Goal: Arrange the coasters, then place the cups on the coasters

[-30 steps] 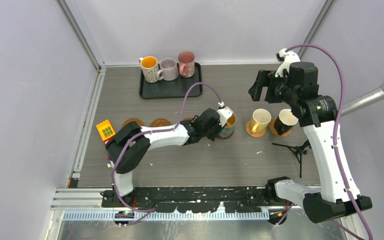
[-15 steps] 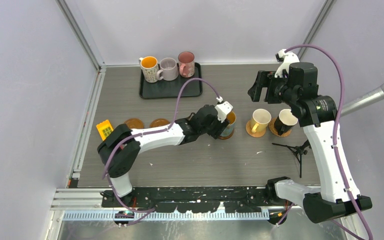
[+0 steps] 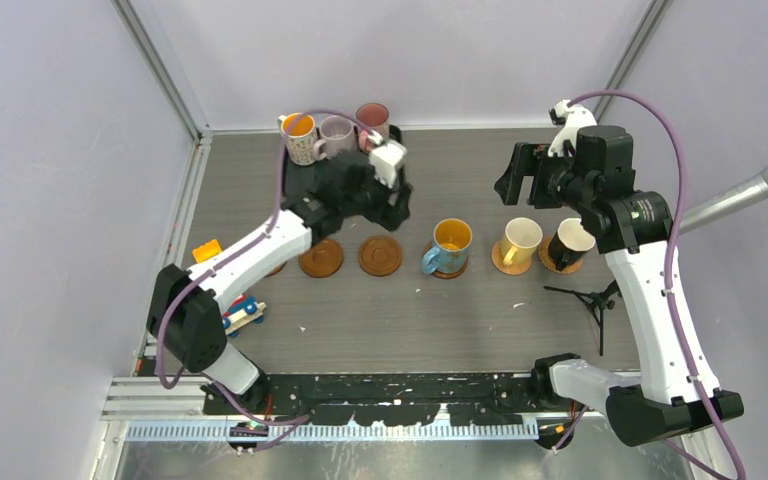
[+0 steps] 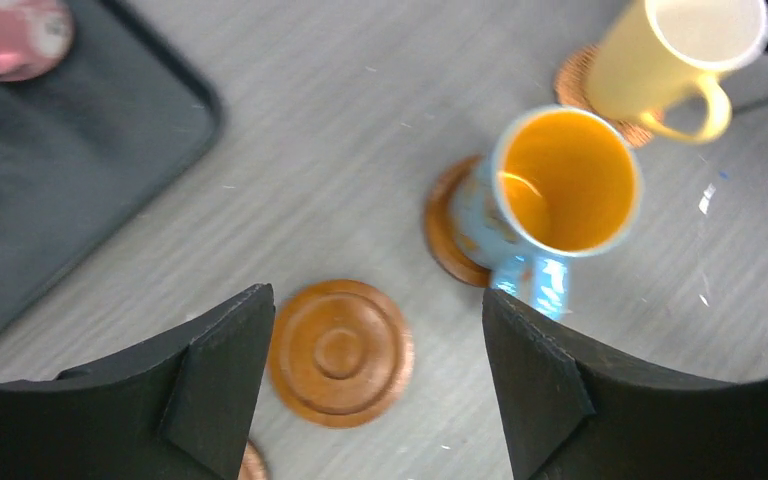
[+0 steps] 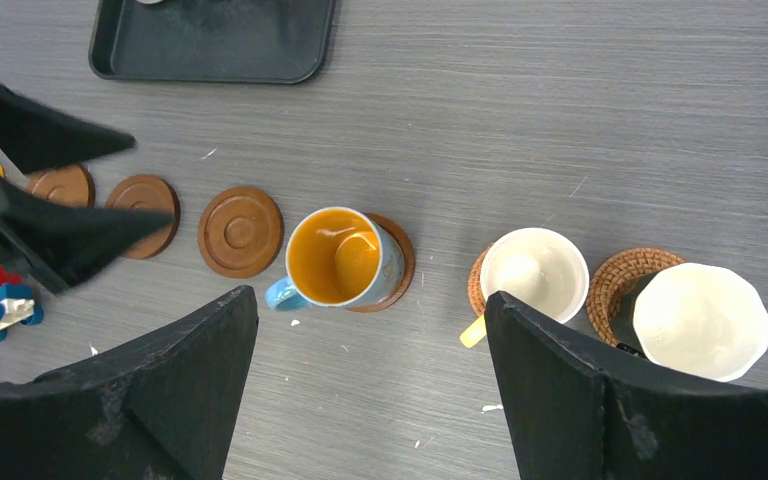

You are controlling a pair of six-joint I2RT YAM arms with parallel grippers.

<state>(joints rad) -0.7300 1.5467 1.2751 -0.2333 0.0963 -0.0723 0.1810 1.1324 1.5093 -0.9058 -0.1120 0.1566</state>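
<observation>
"Where do we stand?"

"Half done, I'd say. The blue patterned ceramic mug with the orange inside (image 3: 450,243) sits on a round brown wooden coaster (image 4: 443,232). To its right, the cream-yellow mug (image 3: 520,240) and the black mug with the white inside (image 3: 572,241) each stand on one too."

"And your claws?"

"My left gripper (image 4: 375,305) is spread wide, holding nothing, above the table just off the near corner of the black rectangular tray (image 5: 210,50). The right gripper (image 5: 370,302) hangs agape and empty, high on the right."

"What's next?"

"Three bare coasters (image 5: 240,231) lie left of the blue mug. The pink handled mug (image 3: 371,120), the lilac mug (image 3: 337,132) and the white mug with the orange inside (image 3: 298,130) are on the tray. I'd fetch the pink one: down over its rim, pinch the wall, and mind the lilac mug close beside it."
</observation>
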